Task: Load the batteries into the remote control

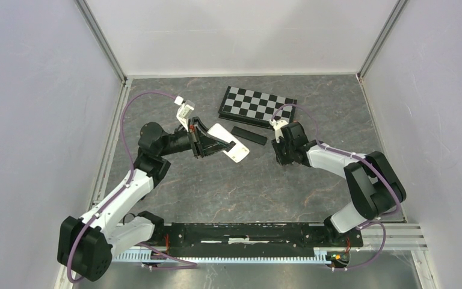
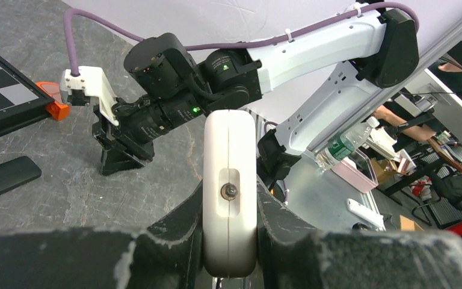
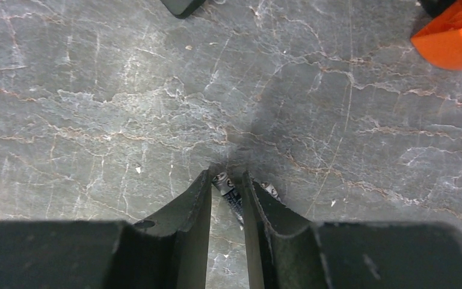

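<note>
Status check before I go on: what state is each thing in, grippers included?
white remote: clamped edge-on in the left gripper; battery bay not visible.
left gripper: shut on the white remote.
first battery: down at the table, between the right gripper's open fingers.
right gripper: part open around the first battery.
second battery: loose on the table beside that gripper's finger.
black remote: lying flat, ungripped.
chessboard: lying flat, squares up.

Even overhead light — soft shadows; wrist views' near edges blurred.
</note>
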You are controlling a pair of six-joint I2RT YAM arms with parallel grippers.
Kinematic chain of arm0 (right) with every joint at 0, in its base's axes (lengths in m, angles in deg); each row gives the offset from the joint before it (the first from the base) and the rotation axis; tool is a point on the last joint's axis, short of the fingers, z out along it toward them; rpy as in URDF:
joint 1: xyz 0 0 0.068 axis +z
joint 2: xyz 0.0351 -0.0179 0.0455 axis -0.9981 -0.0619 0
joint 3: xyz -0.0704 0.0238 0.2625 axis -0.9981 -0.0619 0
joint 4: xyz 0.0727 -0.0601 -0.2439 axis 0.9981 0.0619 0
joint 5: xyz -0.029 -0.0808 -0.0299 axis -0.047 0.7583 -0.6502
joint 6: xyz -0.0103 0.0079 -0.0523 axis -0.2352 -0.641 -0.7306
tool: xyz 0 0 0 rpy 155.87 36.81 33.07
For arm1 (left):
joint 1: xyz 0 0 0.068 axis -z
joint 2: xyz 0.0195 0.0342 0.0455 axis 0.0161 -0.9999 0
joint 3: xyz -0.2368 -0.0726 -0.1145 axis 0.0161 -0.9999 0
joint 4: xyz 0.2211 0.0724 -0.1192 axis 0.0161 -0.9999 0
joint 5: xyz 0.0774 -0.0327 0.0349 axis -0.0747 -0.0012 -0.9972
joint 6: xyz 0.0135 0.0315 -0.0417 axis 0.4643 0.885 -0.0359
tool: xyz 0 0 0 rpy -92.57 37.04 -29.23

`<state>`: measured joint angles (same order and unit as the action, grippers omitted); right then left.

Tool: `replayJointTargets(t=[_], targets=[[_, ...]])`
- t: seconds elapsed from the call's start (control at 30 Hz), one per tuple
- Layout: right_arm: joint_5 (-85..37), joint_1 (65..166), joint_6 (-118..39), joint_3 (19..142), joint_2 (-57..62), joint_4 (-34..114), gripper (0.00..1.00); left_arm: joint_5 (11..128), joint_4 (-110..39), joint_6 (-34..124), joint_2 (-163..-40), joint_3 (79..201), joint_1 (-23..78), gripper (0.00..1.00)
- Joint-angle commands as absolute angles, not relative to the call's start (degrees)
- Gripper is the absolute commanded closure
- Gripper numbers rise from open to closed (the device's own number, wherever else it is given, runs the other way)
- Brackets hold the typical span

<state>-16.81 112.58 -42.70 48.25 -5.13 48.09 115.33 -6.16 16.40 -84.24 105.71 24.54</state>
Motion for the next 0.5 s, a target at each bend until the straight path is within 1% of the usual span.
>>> replayJointTargets(t=[0.0, 0.13, 0.2, 0.3, 0.4, 0.47], targets=[[-14.2, 112.4, -41.9, 50.0, -5.8, 48.1, 0.7, 114.4, -6.0, 18.1, -82.9, 106.4, 24.4, 0.98], [-14.3, 112.4, -42.6, 50.2, -5.7, 48.7, 0.74, 113.9, -6.3, 18.0, -82.6, 106.5, 24.4, 0.98], [-14.6, 112.4, -43.7, 50.4, -5.6, 49.6, 0.74, 113.5, -6.5, 18.2, -82.2, 106.4, 24.4, 0.98], [-15.0, 112.4, -45.2, 50.7, -5.2, 51.3, 0.66, 112.7, -7.4, 18.6, -81.7, 106.5, 24.4, 0.98], [-15.6, 112.4, -45.9, 50.9, -4.8, 53.4, 0.64, 112.2, -7.8, 18.8, -81.3, 106.5, 24.4, 0.98], [-15.8, 112.5, -46.0, 50.5, -4.5, 53.7, 0.65, 111.6, -8.0, 18.9, -81.2, 106.4, 24.4, 0.98]])
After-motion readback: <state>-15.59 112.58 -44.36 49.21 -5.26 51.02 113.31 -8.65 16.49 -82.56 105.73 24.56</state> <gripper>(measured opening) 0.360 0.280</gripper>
